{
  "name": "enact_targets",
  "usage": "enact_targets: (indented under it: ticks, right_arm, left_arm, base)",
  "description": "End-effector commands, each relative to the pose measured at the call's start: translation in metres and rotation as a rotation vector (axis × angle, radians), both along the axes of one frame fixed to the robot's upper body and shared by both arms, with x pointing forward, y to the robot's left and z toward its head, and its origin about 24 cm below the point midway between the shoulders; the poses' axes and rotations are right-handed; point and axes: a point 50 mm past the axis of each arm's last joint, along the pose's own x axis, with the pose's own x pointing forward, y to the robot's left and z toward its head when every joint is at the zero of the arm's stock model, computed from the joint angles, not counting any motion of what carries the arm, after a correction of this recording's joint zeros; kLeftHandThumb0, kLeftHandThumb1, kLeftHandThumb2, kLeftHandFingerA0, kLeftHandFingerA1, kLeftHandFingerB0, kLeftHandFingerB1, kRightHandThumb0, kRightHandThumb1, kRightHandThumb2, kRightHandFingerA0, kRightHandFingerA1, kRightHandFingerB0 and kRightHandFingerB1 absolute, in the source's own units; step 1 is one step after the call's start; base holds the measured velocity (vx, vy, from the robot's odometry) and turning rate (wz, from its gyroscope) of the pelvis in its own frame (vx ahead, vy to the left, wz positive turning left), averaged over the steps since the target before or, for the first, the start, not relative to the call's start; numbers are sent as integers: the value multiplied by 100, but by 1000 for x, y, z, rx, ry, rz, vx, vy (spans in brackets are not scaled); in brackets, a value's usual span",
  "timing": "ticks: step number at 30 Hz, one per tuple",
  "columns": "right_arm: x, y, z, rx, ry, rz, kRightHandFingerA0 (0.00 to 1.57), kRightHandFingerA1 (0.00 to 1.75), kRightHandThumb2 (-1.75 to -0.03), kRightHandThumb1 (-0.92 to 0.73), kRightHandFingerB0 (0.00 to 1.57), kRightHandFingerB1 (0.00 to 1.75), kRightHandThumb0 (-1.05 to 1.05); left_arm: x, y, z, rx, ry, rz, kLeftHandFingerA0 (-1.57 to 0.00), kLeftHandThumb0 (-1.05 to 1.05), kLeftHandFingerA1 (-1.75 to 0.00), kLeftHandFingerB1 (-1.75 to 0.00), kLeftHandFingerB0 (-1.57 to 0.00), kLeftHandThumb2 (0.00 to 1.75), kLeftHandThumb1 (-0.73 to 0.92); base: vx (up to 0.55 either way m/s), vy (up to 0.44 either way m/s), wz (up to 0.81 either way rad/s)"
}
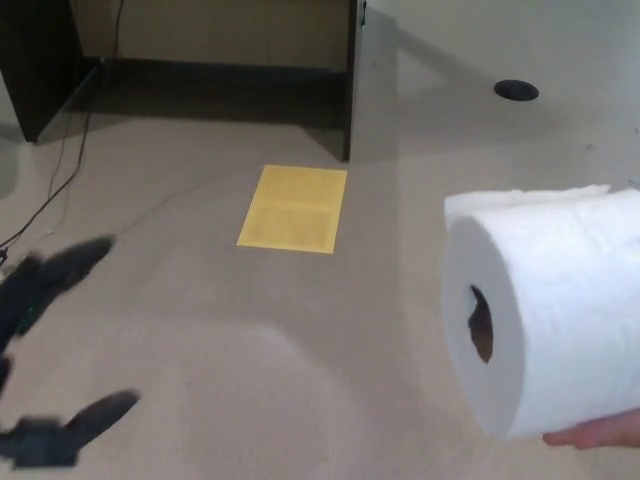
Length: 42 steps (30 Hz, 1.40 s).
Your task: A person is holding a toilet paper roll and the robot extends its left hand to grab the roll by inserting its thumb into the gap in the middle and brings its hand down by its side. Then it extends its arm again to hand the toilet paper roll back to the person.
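Note:
A white toilet paper roll (545, 310) fills the right side of the head view, its round face and dark core hole (481, 323) turned toward picture left. A person's fingers (600, 432) show under its lower right edge, holding it up. My left hand (45, 350) enters at the far left, blurred, black, its fingers spread apart with nothing between them. A wide stretch of carpet separates it from the roll. My right hand does not show.
Grey carpet lies below. A yellow sheet (293, 208) rests on it ahead. A dark desk (350, 80) stands at the back, cables (60, 180) trail at the left, and a black floor disc (516, 90) sits at the far right.

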Motion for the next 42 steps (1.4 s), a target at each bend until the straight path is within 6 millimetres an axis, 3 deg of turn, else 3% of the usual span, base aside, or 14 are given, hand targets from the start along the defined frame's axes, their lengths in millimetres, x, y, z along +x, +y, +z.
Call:
enact_targets:
  ticks: [1, 7, 8, 11, 12, 14, 15, 23, 25, 29, 32, 34, 41, 42]
  right_arm:
    - [6, -4, 5, 6, -22, -6, 78, 61, -60, -66, 60, 43, -38]
    - [15, -3, 9, 19, -37, -13, 76, 60, -60, -66, 59, 43, -38]
    - [13, -3, 8, 23, -33, -12, 76, 60, -60, -66, 59, 43, -38]
    - [14, -3, 9, 10, -31, 7, 76, 58, -60, -66, 60, 43, -37]
    - [14, -4, 9, 14, -30, 1, 76, 58, -60, -66, 60, 43, -38]
    - [12, -4, 8, 12, -26, 0, 77, 59, -60, -66, 60, 43, -37]
    - [12, -2, 7, 1, -19, 10, 77, 58, -60, -66, 60, 43, -37]
    - [12, 2, 4, 1, 2, 7, 79, 61, -60, -66, 59, 43, -39]
    - [12, 2, 4, 7, 1, 12, 79, 63, -60, -65, 62, 44, -38]
    - [3, 1, 0, 6, 22, 18, 79, 65, -60, -65, 61, 44, -38]
    - [3, 1, 0, 8, 19, 15, 77, 62, -60, -65, 60, 43, -38]
    - [5, 2, 1, 5, 17, 28, 78, 62, -60, -66, 59, 42, -38]
    - [3, 2, 0, 12, 21, 21, 79, 62, -60, -66, 59, 42, -39]
    - [3, 1, 0, 11, 24, 22, 79, 63, -60, -66, 59, 42, -38]
  left_arm:
    - [1, -64, 59, 4, -62, -245, -8, -22, -50, -49, -7, 83, 26]
    - [10, -95, 68, -13, -97, -333, -6, -22, -50, -49, -5, 83, 27]
    - [11, -106, 67, 19, -91, -335, -20, -37, -31, -28, -18, 53, 41]
    - [14, -118, 65, 36, -106, -350, -8, -21, -51, -50, -7, 81, 24]
    - [16, -122, 65, 35, -99, -356, -21, -37, -33, -27, -19, 52, 41]
    - [17, -128, 64, 35, -92, -358, -7, -22, -51, -49, -6, 81, 23]
    - [18, -130, 64, 41, -87, -359, -21, -39, -33, -27, -18, 52, 41]
    - [25, -150, 76, 104, -99, -372, -1, -25, -49, -47, 0, 81, 24]
    - [25, -156, 80, 118, -108, -371, -19, -42, -31, -27, -16, 52, 41]
    - [21, -164, 79, 99, -112, -399, -1, -25, -49, -47, 0, 80, 23]
    - [21, -167, 80, 114, -127, -398, -21, -42, -34, -27, -16, 52, 40]
    - [21, -169, 82, 106, -118, -396, -7, -23, -51, -49, -5, 80, 21]
    - [18, -178, 79, 112, -131, -408, -21, -50, -40, -32, -13, 61, 37]
    - [17, -179, 78, 119, -131, -408, -7, -25, -51, -49, -5, 82, 23]
  base:
    - [0, 0, 0]
    - [0, 0, 0]
    - [0, 0, 0]
    - [0, 0, 0]
    - [0, 0, 0]
    - [0, 0, 0]
    - [0, 0, 0]
    - [0, 0, 0]
    - [0, 0, 0]
    - [0, 0, 0]
    - [0, 0, 0]
    - [0, 0, 0]
    - [0, 0, 0]
    - [0, 0, 0]
